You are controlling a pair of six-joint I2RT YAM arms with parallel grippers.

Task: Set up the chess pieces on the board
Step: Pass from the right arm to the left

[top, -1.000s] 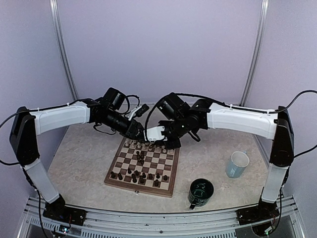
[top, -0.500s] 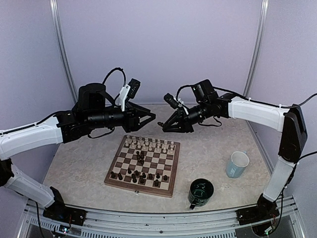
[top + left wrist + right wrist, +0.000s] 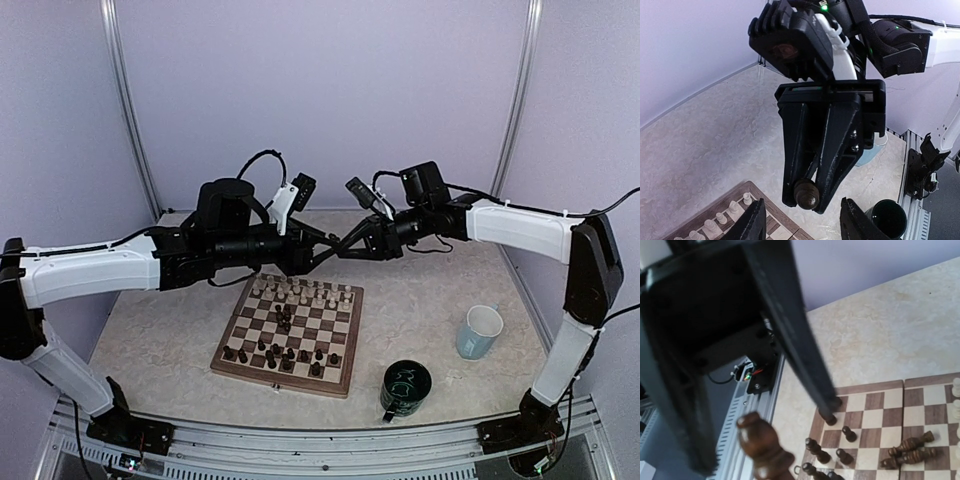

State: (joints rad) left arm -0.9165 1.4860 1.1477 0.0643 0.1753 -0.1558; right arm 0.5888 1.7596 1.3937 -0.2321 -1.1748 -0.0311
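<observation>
Cream pieces (image 3: 300, 292): ranked along far edge of board (image 3: 280, 384).
Dark pieces (image 3: 285, 320): some toppled mid-board, rest unsorted near.
Right gripper (image 3: 806, 199): clamps brown piece (image 3: 805, 192), aloft above far edge.
Left gripper (image 3: 802, 225): jaws apart, empty.

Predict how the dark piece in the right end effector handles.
Dark piece: turned, glossy wood, probably stiff and slightly slippery. Right end effector grips it at the fingertips, so it may pivot. Round profile: dropped, it would likely roll, like the toppled pieces on the board.
</observation>
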